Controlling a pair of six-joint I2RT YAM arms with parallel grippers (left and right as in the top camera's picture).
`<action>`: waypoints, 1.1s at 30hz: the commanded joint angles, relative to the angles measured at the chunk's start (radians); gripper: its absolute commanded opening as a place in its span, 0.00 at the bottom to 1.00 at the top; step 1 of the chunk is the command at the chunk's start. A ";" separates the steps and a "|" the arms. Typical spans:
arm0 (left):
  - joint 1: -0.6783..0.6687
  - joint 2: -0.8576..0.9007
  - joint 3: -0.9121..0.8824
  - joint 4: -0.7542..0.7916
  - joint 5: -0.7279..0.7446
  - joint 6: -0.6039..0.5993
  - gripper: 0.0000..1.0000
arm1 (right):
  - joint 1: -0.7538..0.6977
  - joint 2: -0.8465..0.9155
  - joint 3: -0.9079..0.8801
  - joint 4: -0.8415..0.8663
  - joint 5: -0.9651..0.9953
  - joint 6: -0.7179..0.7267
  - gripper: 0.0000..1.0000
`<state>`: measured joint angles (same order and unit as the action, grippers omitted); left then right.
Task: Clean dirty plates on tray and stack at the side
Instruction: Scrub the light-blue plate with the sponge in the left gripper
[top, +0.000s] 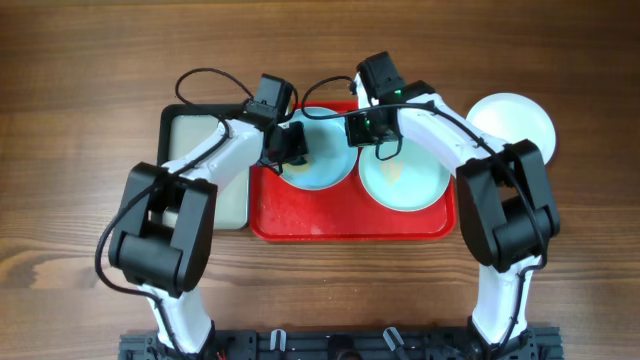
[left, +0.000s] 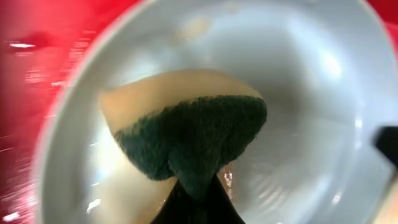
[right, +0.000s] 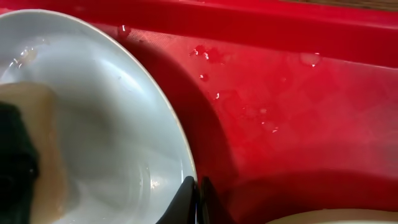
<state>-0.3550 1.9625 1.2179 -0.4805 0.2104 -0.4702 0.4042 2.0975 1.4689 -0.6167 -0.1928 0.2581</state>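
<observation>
Two pale aqua plates lie on the red tray (top: 350, 225): one on the left (top: 325, 165) and one on the right (top: 403, 178). A white plate (top: 512, 125) lies off the tray at the right. My left gripper (top: 295, 145) is shut on a yellow and green sponge (left: 193, 137) and presses it into the left plate (left: 305, 93). My right gripper (right: 199, 193) is shut on that plate's rim (right: 112, 106), with wet red tray (right: 298, 93) beside it. It also shows in the overhead view (top: 360, 128).
A smaller black-rimmed tray with a pale inside (top: 195, 135) stands left of the red tray, under my left arm. Water drops (right: 208, 56) lie on the red tray. Wooden table (top: 80, 120) lies all around.
</observation>
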 joint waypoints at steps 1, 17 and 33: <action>-0.034 0.082 -0.021 0.024 0.244 -0.013 0.04 | 0.012 -0.023 0.011 0.002 -0.025 0.011 0.04; 0.013 -0.211 0.145 -0.254 0.085 0.012 0.04 | 0.012 -0.023 0.011 0.006 -0.024 0.006 0.04; -0.005 -0.040 0.141 -0.267 -0.002 -0.044 0.04 | 0.012 -0.023 0.011 0.006 -0.024 0.006 0.04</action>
<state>-0.3538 1.8816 1.3552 -0.7708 0.2276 -0.5003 0.4099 2.0975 1.4689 -0.6136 -0.2020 0.2577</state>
